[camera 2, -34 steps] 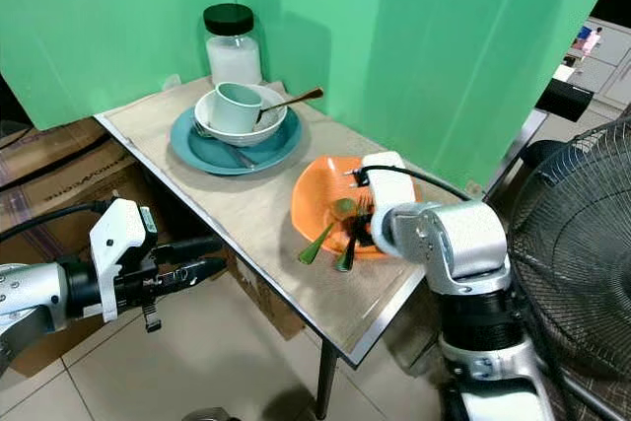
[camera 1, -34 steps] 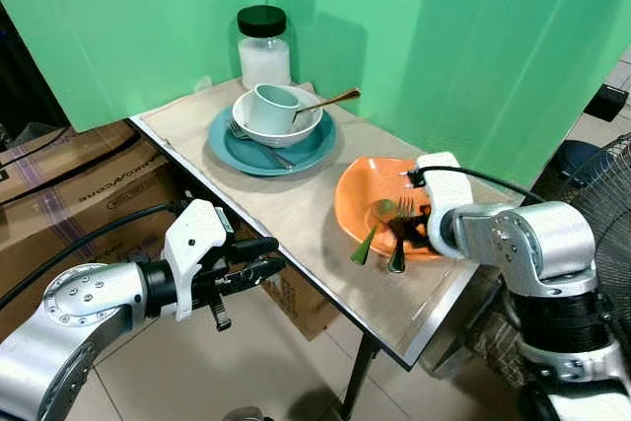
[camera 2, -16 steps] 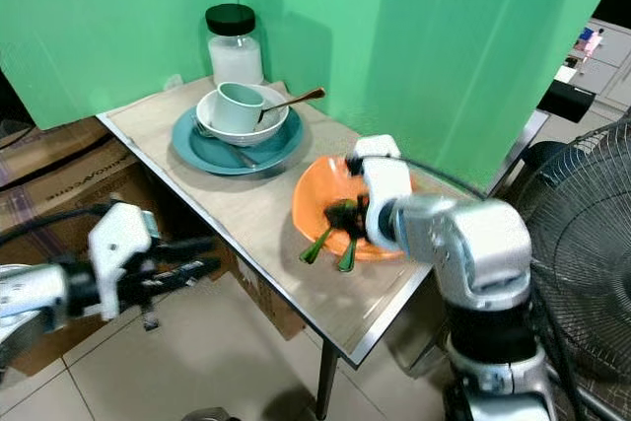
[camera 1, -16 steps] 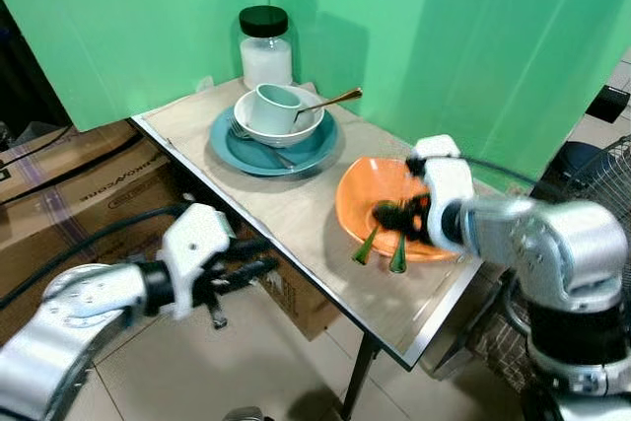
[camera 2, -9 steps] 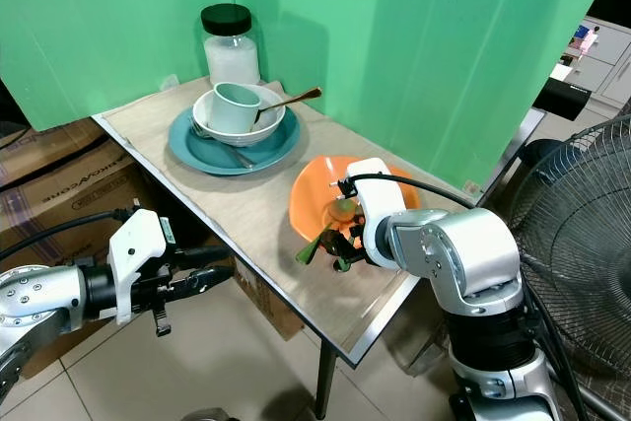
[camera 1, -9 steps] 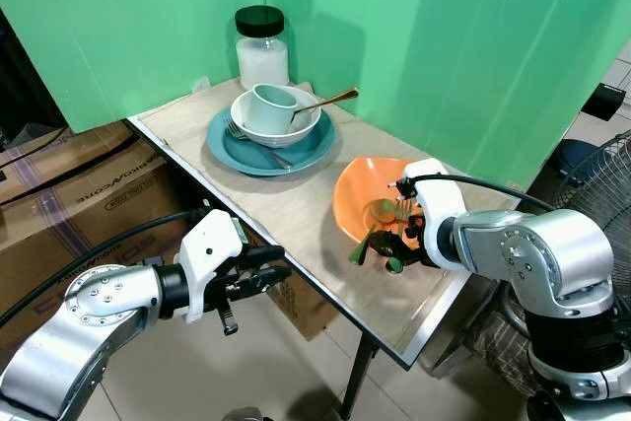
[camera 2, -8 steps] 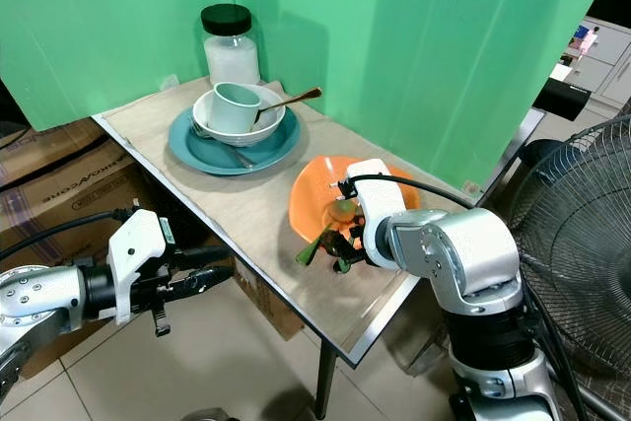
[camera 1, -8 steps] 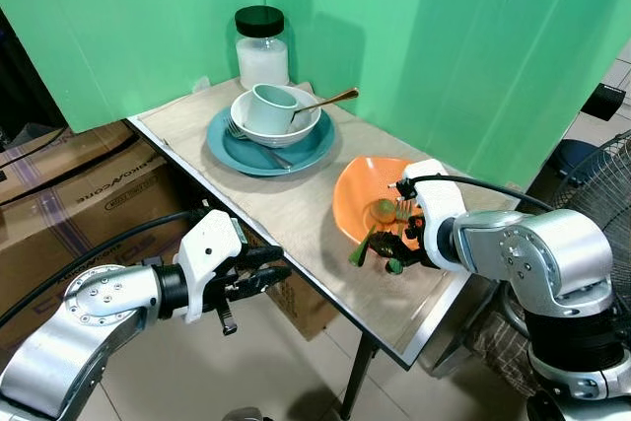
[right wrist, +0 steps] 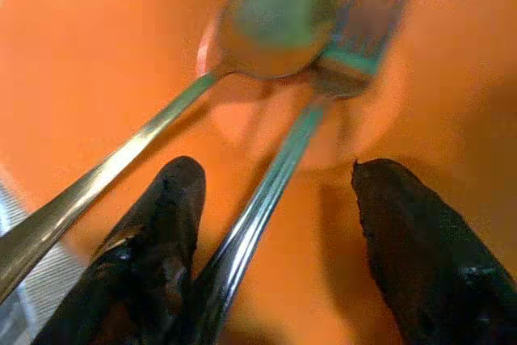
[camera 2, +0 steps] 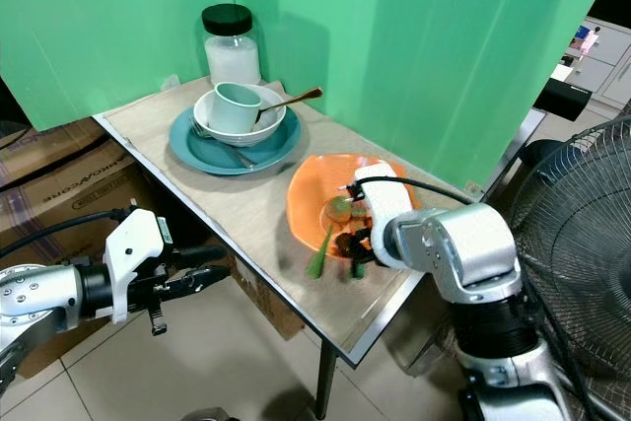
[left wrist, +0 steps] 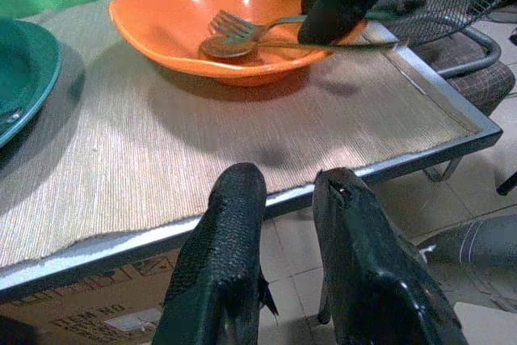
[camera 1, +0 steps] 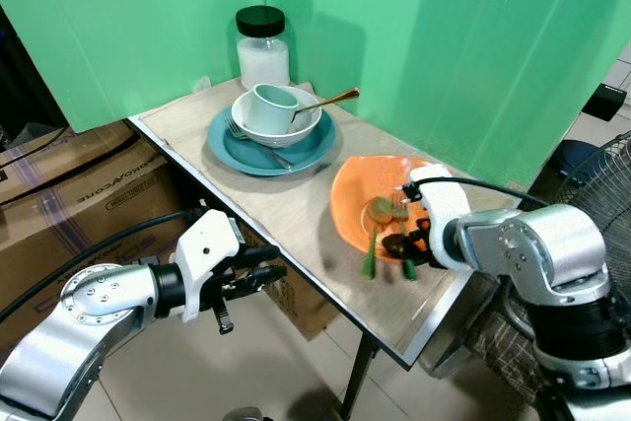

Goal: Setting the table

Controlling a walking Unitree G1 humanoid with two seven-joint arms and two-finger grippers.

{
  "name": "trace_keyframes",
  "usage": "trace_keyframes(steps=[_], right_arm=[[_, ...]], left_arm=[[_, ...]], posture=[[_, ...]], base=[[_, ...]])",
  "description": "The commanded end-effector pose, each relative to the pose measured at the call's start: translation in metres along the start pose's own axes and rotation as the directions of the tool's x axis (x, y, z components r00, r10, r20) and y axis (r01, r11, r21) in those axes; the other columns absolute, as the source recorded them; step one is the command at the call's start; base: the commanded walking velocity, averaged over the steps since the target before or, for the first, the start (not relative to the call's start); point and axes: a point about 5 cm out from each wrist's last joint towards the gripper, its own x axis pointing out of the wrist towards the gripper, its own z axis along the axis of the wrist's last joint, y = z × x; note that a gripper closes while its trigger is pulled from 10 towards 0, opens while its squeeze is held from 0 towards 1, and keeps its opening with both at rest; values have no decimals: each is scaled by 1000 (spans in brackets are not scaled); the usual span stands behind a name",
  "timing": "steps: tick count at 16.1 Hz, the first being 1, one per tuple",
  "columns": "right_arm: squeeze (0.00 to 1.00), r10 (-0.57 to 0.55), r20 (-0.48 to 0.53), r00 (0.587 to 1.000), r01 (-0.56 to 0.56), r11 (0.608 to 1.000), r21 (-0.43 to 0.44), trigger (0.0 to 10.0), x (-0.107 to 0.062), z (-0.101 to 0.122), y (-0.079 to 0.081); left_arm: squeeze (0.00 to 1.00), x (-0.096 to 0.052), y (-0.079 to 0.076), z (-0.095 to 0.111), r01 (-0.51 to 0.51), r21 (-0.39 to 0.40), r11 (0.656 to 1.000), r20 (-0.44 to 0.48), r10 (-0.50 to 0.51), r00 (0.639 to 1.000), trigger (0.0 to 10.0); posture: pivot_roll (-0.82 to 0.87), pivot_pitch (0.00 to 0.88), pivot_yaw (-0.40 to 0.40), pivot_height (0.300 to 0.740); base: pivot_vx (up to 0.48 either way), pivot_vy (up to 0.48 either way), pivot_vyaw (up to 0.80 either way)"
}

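Your right end effector (right wrist: 275, 232) hangs with fingers spread wide apart; your left end effector (left wrist: 283, 224) reaches forward, fingers slightly parted.

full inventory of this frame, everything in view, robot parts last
Table: 1, beige mat top, metal edge, before a green screen.
Jar: 1, white with black lid, table's far corner.
Teal plate: 1, near the jar.
White bowl: 1, on the teal plate.
Cup: 1, pale, tipped in the bowl.
Orange plate: 1, table's right end.
Spoon: 1, green-tinted, in orange plate.
Fork: 1, beside the spoon.
Cardboard boxes: brown, floor left.
Fan: 1, black, right.
Left pincer: open, just off the table's front edge.
Right pincer: open, straddling the fork handle.
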Motion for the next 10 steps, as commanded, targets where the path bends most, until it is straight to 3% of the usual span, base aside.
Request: trace_keyframes(steps=[1,10], right_arm=[[0,-22,5,1000,22,1000,-5,0,-1,3,-4],[0,-32,20,999,34,997,-74,0,2,8,-4]], left_arm=[[0,-4,3,-2,-16,7,1000,-13,16,1000,10000],[0,-4,4,-1,-22,13,1000,-17,22,1000,10000]], posture=[[90,0,-16,740],[92,0,-16,740]], base=[[0,0,0],[0,0,0]])
